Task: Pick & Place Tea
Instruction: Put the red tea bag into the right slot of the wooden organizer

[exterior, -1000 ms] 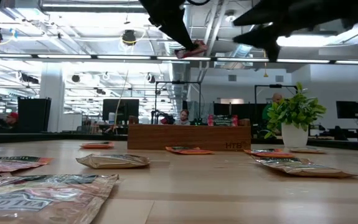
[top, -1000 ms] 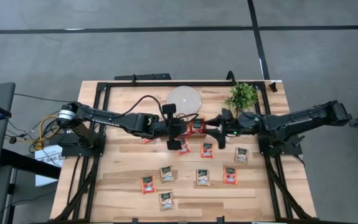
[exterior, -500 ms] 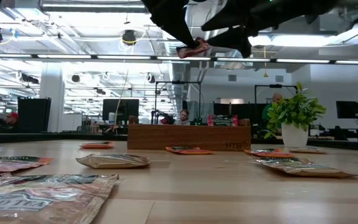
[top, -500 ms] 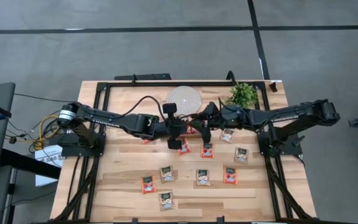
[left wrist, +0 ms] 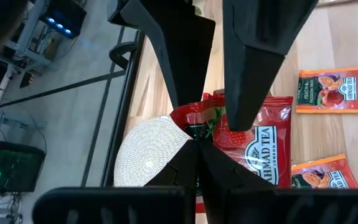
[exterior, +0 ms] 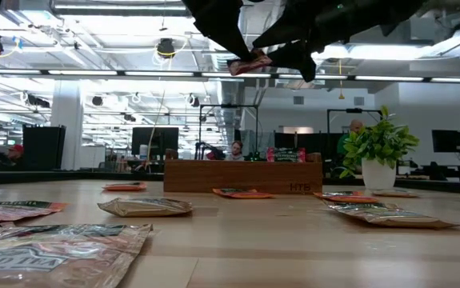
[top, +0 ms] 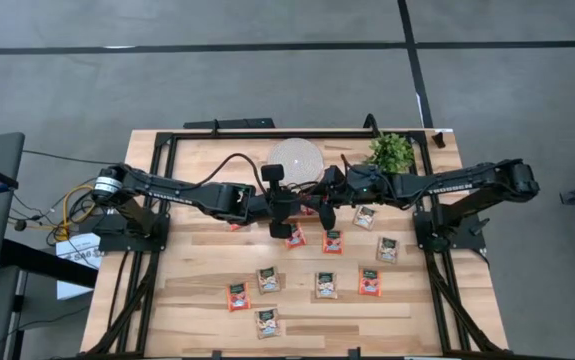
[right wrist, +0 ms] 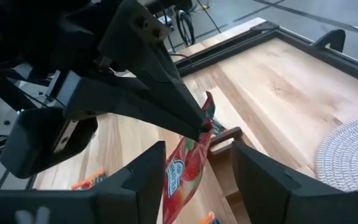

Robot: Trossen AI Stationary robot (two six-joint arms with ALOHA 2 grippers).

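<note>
My left gripper (right wrist: 198, 127) pinches a red tea bag (right wrist: 183, 168) by its top edge, above the tray (exterior: 243, 175), while my right gripper (right wrist: 194, 180), fingers spread, straddles it without touching.

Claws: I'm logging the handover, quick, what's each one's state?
Left claw: closed on the red tea sachet.
Right claw: open, fingers either side of that sachet.
</note>
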